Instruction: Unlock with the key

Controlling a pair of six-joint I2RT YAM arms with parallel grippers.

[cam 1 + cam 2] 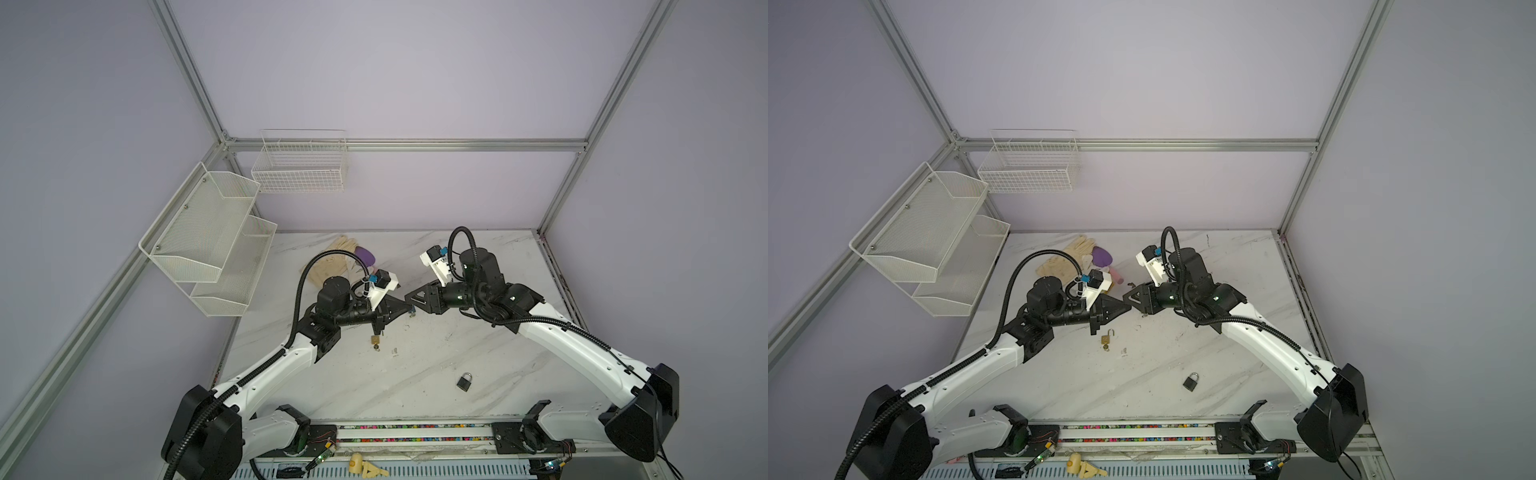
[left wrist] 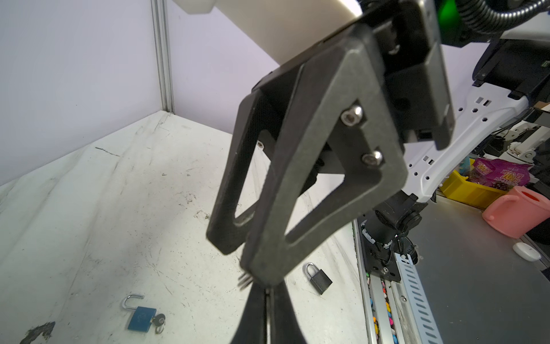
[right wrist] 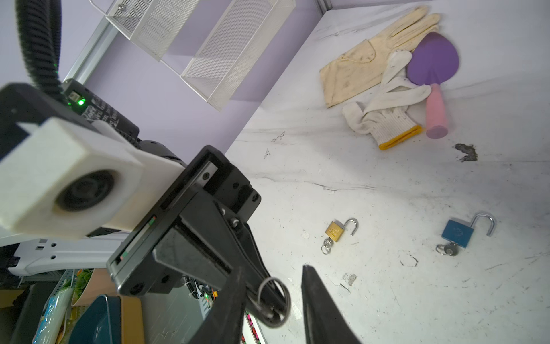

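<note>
Black plastic meets black plastic in mid-air above the middle of the table [image 1: 395,395]: my two arms point at each other, tip to tip. My left jaws are clenched on a small key [image 2: 244,281], whose toothed blade pokes out beside their tip. Its key ring [image 3: 272,278] hangs there too. My right jaws stand parted on either side of that tip, with a gap showing, and grasp nothing. I judge this to be a handover of the key from left to right, part way through the task.

A brass padlock [image 3: 337,230] and a blue padlock [image 3: 458,233] lie on the table with shackles swung open and keys in them. A black padlock [image 1: 464,381] lies nearer my bases, well apart from both jaws, with its shackle shut. I take it to be the one to unlock.

Next, the right jaws need to close squarely on the key's head before the left let go, leaving the blade free. A poor pinch could drop it.

Two gloves [image 3: 366,65] and a purple trowel [image 3: 433,59] lie at the back of the table, out of the way. Mesh shelves [image 1: 208,232] and a wire basket [image 1: 299,166] hang on the walls. Nothing lies between my jaws and the black padlock.
</note>
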